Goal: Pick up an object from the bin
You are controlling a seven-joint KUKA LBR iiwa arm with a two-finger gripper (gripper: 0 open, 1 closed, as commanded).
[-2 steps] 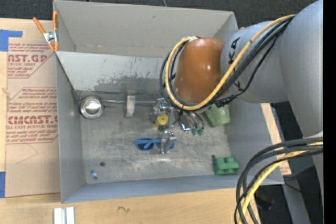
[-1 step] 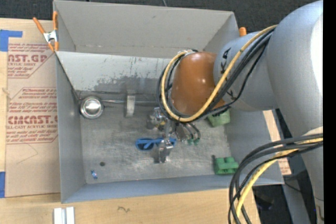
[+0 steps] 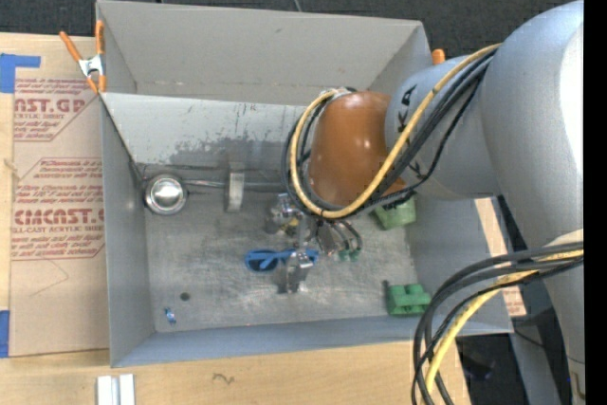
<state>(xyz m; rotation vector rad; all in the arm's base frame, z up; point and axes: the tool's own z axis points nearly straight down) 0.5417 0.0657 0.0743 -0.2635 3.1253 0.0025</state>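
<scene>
Blue piece (image 3: 261, 259) | mid bin (image 3: 204, 294) floor, just beside pincer (image 3: 290, 244) | pincer spread apart

Grey metal bin (image 3: 213, 289) with shiny round cup (image 3: 166, 194), pale cylinder (image 3: 234, 190), blue clip (image 3: 264, 259), front-right green block (image 3: 408, 299), second green block (image 3: 396, 214).

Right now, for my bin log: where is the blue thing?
In the camera view, the blue thing lies mid-floor, just left of the pincer.

Small blue curved piece (image 3: 263, 259), lying flat, near the middle of the bin (image 3: 204, 285) floor
</scene>
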